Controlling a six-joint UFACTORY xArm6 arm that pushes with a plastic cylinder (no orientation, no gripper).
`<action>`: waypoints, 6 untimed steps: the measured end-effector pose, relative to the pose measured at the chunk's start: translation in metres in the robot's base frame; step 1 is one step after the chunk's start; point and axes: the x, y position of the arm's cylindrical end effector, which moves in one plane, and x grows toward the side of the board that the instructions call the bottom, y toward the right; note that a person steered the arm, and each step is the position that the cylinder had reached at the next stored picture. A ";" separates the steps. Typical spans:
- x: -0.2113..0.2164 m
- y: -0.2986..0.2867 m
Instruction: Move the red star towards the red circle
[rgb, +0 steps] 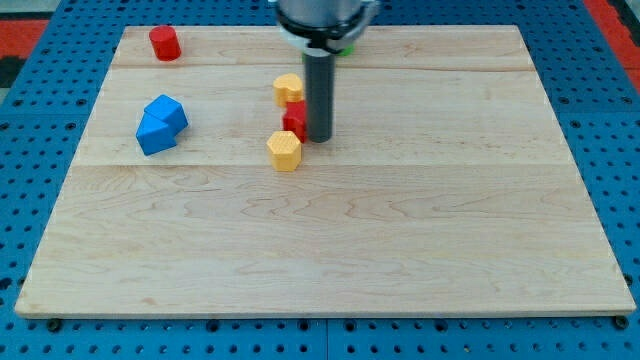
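The red star (293, 120) lies near the board's middle top, partly hidden by my rod. My tip (319, 137) rests on the board right against the star's right side. The red circle (165, 44), a short red cylinder, stands near the view's top left corner of the board, far to the upper left of the star. A yellow block (289, 88) touches the star from above and a yellow hexagon (284, 151) sits just below it.
Two blue blocks (160, 124) sit together at the view's left. A green block (347, 46) peeks out beside the arm's body at the view's top. The wooden board (320, 240) lies on a blue pegboard surface.
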 end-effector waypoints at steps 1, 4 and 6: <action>0.000 -0.041; 0.000 -0.083; 0.002 -0.088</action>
